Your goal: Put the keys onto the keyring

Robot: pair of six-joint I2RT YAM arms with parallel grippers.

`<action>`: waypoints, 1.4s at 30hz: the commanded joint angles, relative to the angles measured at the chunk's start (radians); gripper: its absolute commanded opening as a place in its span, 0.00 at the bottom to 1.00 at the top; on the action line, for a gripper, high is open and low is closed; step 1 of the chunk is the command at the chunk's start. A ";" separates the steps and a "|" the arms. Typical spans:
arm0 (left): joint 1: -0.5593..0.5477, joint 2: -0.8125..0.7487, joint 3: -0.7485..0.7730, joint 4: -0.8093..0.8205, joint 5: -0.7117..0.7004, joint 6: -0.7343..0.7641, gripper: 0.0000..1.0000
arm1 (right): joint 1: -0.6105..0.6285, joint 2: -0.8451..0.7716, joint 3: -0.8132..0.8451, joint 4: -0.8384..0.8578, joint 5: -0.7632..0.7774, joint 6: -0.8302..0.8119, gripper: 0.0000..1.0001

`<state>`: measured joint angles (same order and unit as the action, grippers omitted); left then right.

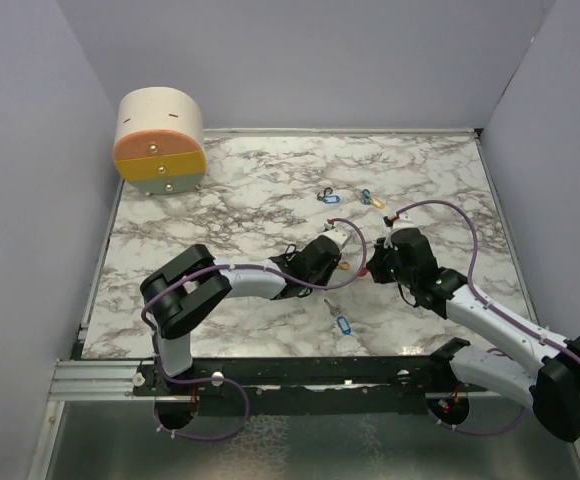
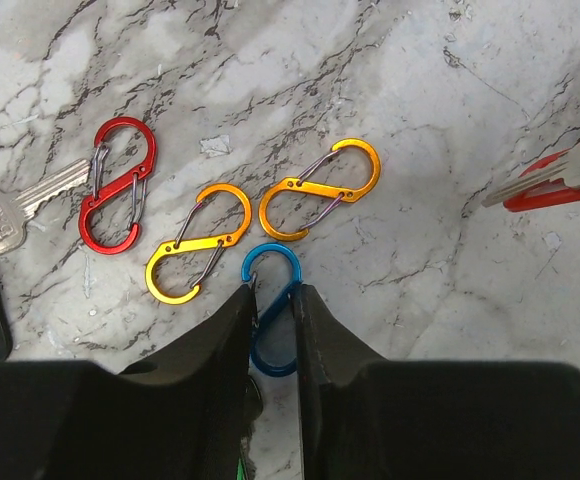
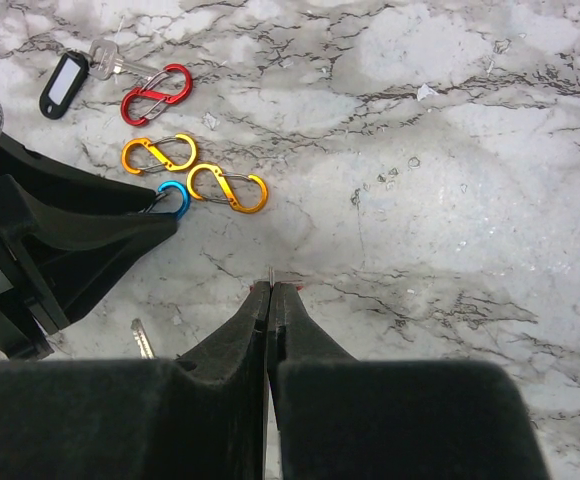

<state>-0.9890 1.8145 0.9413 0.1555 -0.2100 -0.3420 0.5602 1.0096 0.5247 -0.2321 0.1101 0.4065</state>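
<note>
Left wrist view: the black-tagged key [image 2: 0, 215], likely light, stiff and slippery, lies flat on the surface [image 2: 450, 330] touching the red clip [image 2: 118, 185], best taken by its tag; left claw [image 2: 275, 292] straddles the blue clip [image 2: 270, 246], still part open, right claw [image 3: 271, 288] pinches a red-tagged key [image 2: 550, 186].

Marble tabletop [image 1: 250, 190]: far half and left side open to approach from above. Far left corner: occupied by round drawer box [image 1: 160, 140]. Mid-table: blocked where left gripper [image 2: 273, 292] and right gripper [image 3: 271, 288] stand almost tip to tip. Ahead of the left fingers, tightly packed: blue clip [image 2: 270, 248] between the jaws, orange clip [image 2: 198, 243], second orange clip [image 2: 320, 188], red clip [image 2: 118, 184], black-tagged key [image 3: 65, 85]. Loose obstacles: blue-tagged key [image 1: 343, 324] near the front edge; two tagged keys [image 1: 328, 196] beyond the grippers. Bare marble ahead of the right gripper.
</note>
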 commanded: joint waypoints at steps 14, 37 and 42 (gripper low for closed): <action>-0.007 -0.006 0.000 -0.053 -0.012 -0.001 0.37 | 0.000 -0.007 0.028 0.003 0.023 -0.003 0.01; -0.007 -0.021 -0.039 -0.077 -0.014 -0.015 0.17 | 0.000 -0.003 0.023 0.016 0.010 -0.001 0.01; -0.007 -0.023 -0.040 -0.077 -0.014 -0.014 0.05 | 0.000 -0.003 0.021 0.016 0.008 0.001 0.01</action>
<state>-0.9905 1.8019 0.9325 0.1463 -0.2127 -0.3500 0.5602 1.0096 0.5247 -0.2314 0.1108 0.4065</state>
